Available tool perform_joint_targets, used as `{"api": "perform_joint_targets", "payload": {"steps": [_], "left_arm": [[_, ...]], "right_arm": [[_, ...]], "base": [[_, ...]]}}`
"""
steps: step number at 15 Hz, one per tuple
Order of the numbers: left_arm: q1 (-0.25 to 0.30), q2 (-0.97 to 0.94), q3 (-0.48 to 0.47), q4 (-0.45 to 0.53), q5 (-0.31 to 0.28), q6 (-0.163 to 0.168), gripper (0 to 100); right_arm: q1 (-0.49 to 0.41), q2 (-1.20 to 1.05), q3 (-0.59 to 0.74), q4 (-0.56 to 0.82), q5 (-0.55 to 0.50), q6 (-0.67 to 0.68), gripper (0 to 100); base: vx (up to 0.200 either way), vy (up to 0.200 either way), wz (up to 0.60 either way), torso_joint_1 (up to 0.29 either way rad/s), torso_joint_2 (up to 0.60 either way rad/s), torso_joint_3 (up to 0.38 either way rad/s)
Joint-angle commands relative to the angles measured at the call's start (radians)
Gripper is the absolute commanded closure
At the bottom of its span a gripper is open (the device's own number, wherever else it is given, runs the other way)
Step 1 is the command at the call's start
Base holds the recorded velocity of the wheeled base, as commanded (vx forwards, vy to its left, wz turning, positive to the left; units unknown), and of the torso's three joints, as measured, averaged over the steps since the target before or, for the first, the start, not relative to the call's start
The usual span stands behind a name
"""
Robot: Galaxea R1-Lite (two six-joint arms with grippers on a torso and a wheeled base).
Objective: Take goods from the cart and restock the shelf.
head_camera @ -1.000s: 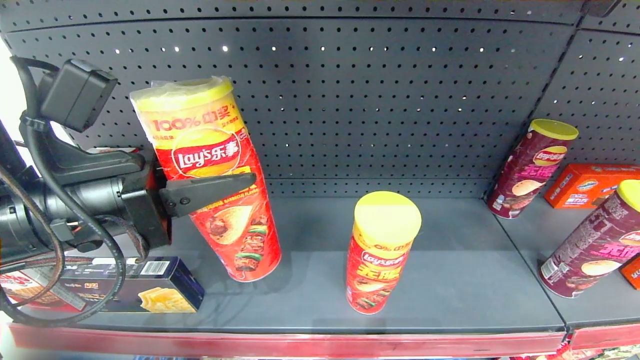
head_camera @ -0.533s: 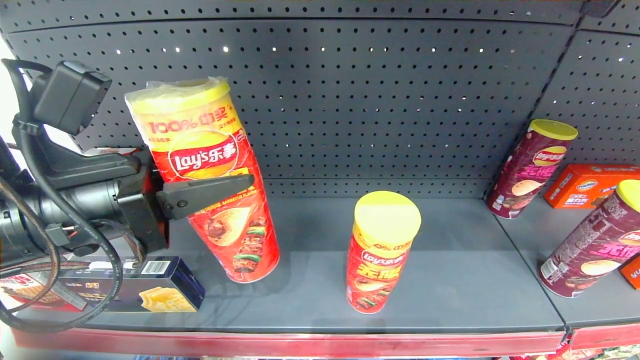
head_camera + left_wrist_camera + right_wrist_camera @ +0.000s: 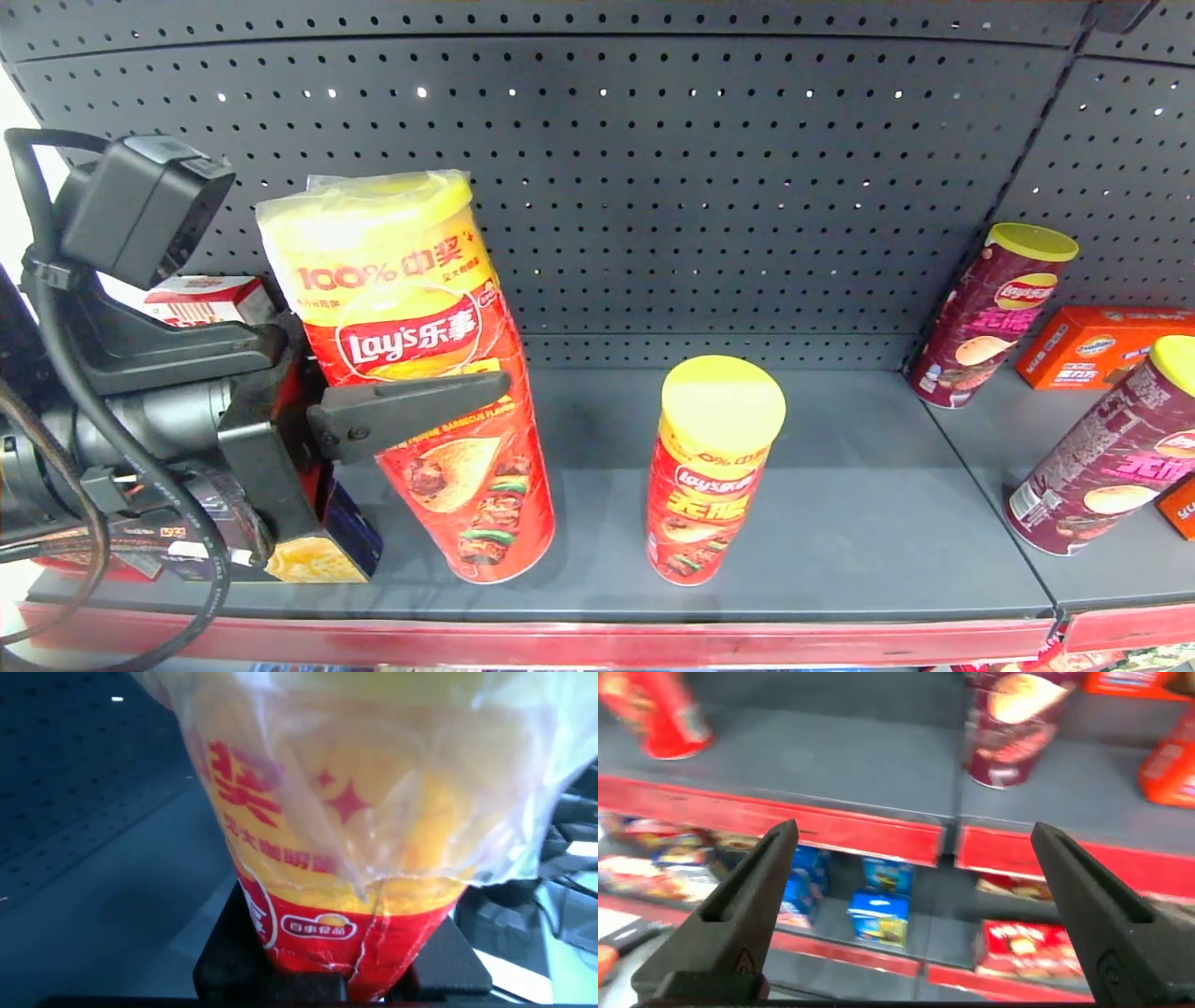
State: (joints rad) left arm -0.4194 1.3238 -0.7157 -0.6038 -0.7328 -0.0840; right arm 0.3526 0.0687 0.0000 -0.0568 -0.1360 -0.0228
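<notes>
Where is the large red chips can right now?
In the head view, the large red chips can is on the left, held by the left gripper, left of the smaller red can.

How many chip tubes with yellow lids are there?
4: big red tube in the left gripper, small red tube mid-shelf, purple tube back right, another purple tube front right.

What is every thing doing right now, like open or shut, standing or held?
left gripper: shut on the big red can.
big red can: held tilted, clear plastic over its lid.
right gripper: open, empty.
small red can: standing upright on the shelf, lid on.
back purple can: on the shelf, lid on.
blue box: lying flat, closed.
</notes>
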Motion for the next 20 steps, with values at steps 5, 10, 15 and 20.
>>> {"api": "perform_joint_targets", "payload": {"steps": [5,10,15,20], "left_arm": [[-0.027,-0.006,-0.001,-0.004,0.001,-0.002,100],[-0.035,-0.035,0.033,-0.002,0.000,-0.002,100],[-0.025,-0.038,0.021,-0.002,-0.002,-0.002,100],[-0.065,0.023,-0.030,-0.005,-0.002,0.006,100]], "right_arm": [[-0.161,0.042,0.000,-0.003,-0.056,0.037,0],[-0.110,0.042,-0.003,0.074,0.125,0.004,0],[-0.107,0.040,0.000,0.054,0.121,0.014,0],[-0.107,0.040,0.000,0.054,0.121,0.015,0]], "base": [[0.000,0.000,0.00,0.000,0.00,0.000],[0.000,0.000,0.00,0.000,0.00,0.000],[0.000,0.000,0.00,0.000,0.00,0.000],[0.000,0.000,0.00,0.000,0.00,0.000]]}}
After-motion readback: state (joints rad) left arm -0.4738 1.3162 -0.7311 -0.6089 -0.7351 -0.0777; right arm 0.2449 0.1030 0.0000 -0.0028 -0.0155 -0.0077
